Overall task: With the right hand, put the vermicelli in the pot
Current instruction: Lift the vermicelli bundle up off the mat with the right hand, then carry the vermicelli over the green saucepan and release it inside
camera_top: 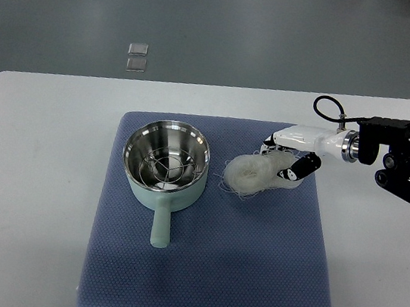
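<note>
Fingers point(304, 167) of the right hand point(290, 156) curl around one end of the vermicelli. Beneath lies a white table point(31, 198), then a textured blue mat point(249, 274) — then a shiny steel pot point(165, 165), pale-green outside. Vermicelli point(250, 174) — a wispy white nest — rests on the mat, just beside the pot.

Single top view, looking steeply down from the robot's side, near enough to cut off the white table point(34, 175) at the sides, grey floor point(208, 24) beyond its far edge
</note>
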Robot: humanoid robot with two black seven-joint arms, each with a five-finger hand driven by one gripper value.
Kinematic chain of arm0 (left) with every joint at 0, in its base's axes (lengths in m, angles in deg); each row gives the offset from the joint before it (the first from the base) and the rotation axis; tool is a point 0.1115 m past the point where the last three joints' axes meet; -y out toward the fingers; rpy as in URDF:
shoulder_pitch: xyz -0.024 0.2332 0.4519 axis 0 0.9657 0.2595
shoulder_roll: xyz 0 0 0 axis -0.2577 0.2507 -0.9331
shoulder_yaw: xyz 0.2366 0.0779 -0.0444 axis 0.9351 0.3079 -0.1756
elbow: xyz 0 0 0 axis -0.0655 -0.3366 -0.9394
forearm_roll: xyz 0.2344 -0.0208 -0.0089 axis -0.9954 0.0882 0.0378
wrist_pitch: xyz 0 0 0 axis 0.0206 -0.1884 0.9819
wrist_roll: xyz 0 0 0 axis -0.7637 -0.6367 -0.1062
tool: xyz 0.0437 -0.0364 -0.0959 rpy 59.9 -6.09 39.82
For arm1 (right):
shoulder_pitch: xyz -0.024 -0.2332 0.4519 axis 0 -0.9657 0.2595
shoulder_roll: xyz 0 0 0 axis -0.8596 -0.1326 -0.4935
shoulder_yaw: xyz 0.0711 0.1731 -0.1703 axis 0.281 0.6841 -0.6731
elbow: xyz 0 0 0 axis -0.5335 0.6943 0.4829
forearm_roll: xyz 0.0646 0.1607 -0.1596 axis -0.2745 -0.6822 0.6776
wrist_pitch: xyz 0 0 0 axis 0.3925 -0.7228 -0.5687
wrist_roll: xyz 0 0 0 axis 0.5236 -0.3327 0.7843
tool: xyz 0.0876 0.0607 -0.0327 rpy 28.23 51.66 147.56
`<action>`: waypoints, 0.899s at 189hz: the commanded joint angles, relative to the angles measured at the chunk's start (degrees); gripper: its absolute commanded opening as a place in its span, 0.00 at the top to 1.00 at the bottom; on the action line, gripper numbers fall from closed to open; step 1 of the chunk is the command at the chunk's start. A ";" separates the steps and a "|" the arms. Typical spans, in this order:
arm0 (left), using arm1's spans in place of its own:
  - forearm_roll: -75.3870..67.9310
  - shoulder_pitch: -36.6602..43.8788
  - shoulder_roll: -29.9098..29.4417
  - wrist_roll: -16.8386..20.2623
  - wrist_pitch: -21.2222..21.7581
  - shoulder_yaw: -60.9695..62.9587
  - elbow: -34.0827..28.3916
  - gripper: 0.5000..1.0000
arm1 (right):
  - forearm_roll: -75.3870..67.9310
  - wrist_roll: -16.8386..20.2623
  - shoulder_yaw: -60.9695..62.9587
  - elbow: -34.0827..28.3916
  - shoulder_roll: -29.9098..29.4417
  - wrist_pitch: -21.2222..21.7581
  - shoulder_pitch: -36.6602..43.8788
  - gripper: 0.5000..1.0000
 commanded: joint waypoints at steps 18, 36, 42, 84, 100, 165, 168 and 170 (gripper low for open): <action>0.00 0.00 0.00 -0.01 0.00 0.00 0.00 0.00 | -0.11 -0.44 3.46 0.01 0.44 0.90 0.06 0.97; 0.00 0.00 0.00 -0.01 0.00 0.00 0.00 0.00 | -0.11 -0.44 4.95 0.01 0.71 1.34 0.24 0.97; 0.00 0.00 0.00 0.07 0.00 0.00 0.00 0.00 | -0.11 -0.44 5.48 0.01 0.79 1.60 0.76 0.97; 0.00 0.00 0.00 -0.02 0.00 0.00 0.00 0.00 | -0.46 -0.44 6.89 0.10 2.11 2.83 3.93 0.97; 0.00 0.00 0.00 -0.02 0.00 0.00 0.00 0.00 | -2.48 -0.44 7.77 0.19 2.73 4.50 5.68 0.96; 0.00 0.00 0.00 -0.02 0.00 0.00 0.00 0.00 | -6.17 -0.27 7.77 0.36 2.64 7.05 13.95 0.96; 0.00 0.00 0.00 0.07 0.00 0.00 0.00 0.00 | -6.17 -0.27 7.77 0.36 2.46 7.14 14.12 0.96; 0.00 0.00 0.00 -0.02 0.00 0.00 0.00 0.00 | -6.26 -0.27 7.77 0.36 2.29 7.23 14.30 0.96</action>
